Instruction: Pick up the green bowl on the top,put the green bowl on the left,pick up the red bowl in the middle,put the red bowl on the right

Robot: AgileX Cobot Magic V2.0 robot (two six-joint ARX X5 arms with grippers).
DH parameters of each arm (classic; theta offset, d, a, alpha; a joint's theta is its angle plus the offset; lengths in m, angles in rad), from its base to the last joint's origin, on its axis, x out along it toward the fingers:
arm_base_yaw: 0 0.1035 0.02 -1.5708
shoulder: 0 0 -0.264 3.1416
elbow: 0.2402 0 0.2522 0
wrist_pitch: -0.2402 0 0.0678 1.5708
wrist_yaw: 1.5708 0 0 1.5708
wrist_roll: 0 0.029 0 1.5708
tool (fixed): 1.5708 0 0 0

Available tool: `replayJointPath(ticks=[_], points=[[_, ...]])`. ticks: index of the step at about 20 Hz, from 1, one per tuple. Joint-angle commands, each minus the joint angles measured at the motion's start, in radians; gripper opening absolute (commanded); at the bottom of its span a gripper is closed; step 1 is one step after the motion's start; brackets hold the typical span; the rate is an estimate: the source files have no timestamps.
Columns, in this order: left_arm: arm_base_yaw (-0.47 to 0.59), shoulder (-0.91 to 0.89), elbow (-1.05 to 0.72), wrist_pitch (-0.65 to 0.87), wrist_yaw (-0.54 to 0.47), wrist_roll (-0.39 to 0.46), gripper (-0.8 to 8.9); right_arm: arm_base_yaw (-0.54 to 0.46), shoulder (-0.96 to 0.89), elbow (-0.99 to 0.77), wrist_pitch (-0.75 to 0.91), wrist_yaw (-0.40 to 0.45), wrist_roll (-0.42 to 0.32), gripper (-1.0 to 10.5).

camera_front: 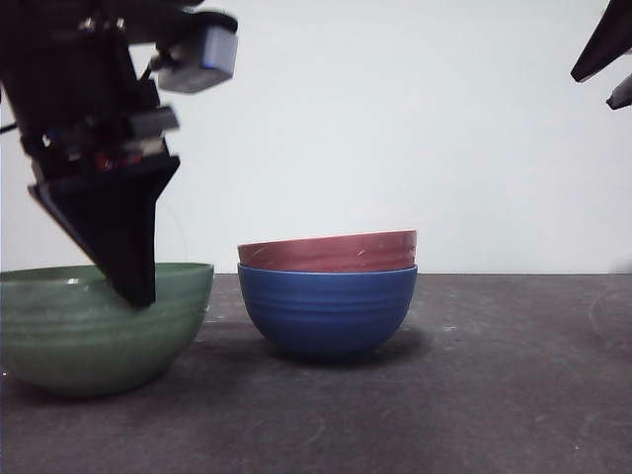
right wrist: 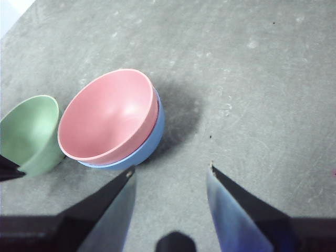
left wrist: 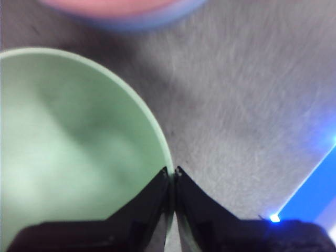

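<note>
The green bowl [camera_front: 99,336] stands at the left and looks to rest on the dark table. My left gripper [camera_front: 138,294] is shut on its rim, one jaw inside and one outside, as the left wrist view [left wrist: 172,174] shows on the green bowl [left wrist: 68,147]. The red bowl [camera_front: 326,252] sits nested in a blue bowl [camera_front: 326,311] at the middle. My right gripper [right wrist: 170,169] is open and empty, high above the table, looking down on the red bowl [right wrist: 107,113], the blue bowl [right wrist: 153,137] and the green bowl [right wrist: 29,131]. It shows as a black tip [camera_front: 602,44] at the top right.
The dark grey table [camera_front: 494,395] stretches bare to the right of the stacked bowls. A plain white wall [camera_front: 415,128] stands behind. A blue lit patch [left wrist: 315,194] shows beside the left gripper.
</note>
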Motion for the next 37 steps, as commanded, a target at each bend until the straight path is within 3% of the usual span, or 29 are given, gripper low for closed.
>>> replayJointPath(ticks=[1, 3, 5, 6, 12, 15, 18, 22, 27, 34, 37], points=[[0.004, 0.003, -0.018, 0.017, -0.005, -0.011, 0.0, 0.003, 0.001, 0.003, 0.003, -0.002, 0.006, 2.2], [0.004, 0.002, -0.018, 0.016, -0.005, -0.014, 0.58, 0.009, 0.001, 0.003, 0.006, -0.002, 0.006, 2.2], [0.01, 0.0, -0.011, 0.01, -0.015, -0.046, 3.06, 0.024, 0.002, 0.01, 0.02, -0.002, 0.005, 2.2], [0.013, -0.001, 0.001, -0.007, -0.025, -0.063, 3.47, 0.039, 0.006, 0.023, 0.024, -0.002, -0.002, 2.2], [0.024, -0.136, 0.069, -0.089, -0.025, -0.091, 3.46, 0.212, 0.169, 0.264, -0.105, 0.008, -0.115, 2.2], [0.072, -0.272, 0.07, -0.091, 0.013, -0.118, 3.46, 0.333, 0.316, 0.417, -0.231, 0.108, -0.192, 2.2], [0.177, -0.411, 0.07, -0.101, 0.086, -0.121, 3.46, 0.45, 0.47, 0.549, -0.307, 0.242, -0.241, 2.2], [0.389, -0.537, 0.07, -0.181, 0.113, -0.079, 3.46, 0.586, 0.652, 0.678, -0.35, 0.319, -0.28, 2.2], [0.56, -0.576, 0.07, -0.249, 0.208, -0.029, 3.46, 0.671, 0.818, 0.71, -0.347, 0.317, -0.328, 2.2], [0.573, -0.576, 0.07, -0.245, 0.215, -0.026, 3.46, 0.672, 0.928, 0.71, -0.346, 0.306, -0.339, 2.2], [0.573, -0.576, 0.07, -0.245, 0.214, -0.026, 3.46, 0.672, 0.942, 0.71, -0.343, 0.232, -0.339, 2.2]])
